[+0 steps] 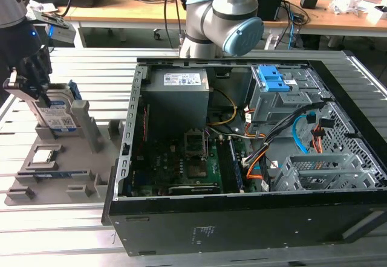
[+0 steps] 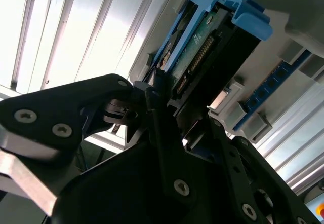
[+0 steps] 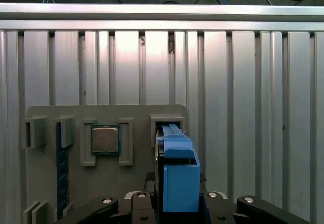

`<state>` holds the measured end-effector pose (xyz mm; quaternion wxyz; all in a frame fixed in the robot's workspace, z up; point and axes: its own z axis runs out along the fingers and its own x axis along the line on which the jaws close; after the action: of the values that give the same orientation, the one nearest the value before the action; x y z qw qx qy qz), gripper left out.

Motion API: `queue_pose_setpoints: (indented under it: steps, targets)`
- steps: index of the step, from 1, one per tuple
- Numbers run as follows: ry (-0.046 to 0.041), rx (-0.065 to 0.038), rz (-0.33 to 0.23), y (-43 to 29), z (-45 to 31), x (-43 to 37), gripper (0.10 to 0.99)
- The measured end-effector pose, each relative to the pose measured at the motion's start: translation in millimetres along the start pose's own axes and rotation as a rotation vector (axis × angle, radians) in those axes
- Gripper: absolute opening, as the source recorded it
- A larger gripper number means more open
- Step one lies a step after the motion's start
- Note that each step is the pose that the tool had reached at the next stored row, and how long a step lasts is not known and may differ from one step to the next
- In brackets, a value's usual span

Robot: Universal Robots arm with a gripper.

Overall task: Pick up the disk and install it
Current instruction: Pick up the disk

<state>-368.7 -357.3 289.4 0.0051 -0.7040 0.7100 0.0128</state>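
Blue-railed disk point(image 1: 59, 111) stands upright in its slot of the grey holder point(image 1: 36, 179) on the table point(image 1: 66, 234), gripper point(image 1: 33, 95) jaws seemingly clamped on its upper end; draw straight along the slot, untilted, lest the rails bind.

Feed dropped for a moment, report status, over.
Gripper at the disk, grip unconfirmed. Disk on edge in grey fixture, not yet lifted. Open computer case alongside, loose cables inside.
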Motion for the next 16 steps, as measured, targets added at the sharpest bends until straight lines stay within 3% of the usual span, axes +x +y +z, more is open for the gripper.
queue_pose_setpoints:
  steps: [5,11,16]
  targets:
    - [0.0,0.0,0.0,0.0,-5.2,-0.1,0.365]
    - [0.0,0.0,0.0,0.2,-18.5,-0.5,0.365]
    - [0.0,0.0,0.0,0.2,-23.9,-0.6,0.365]
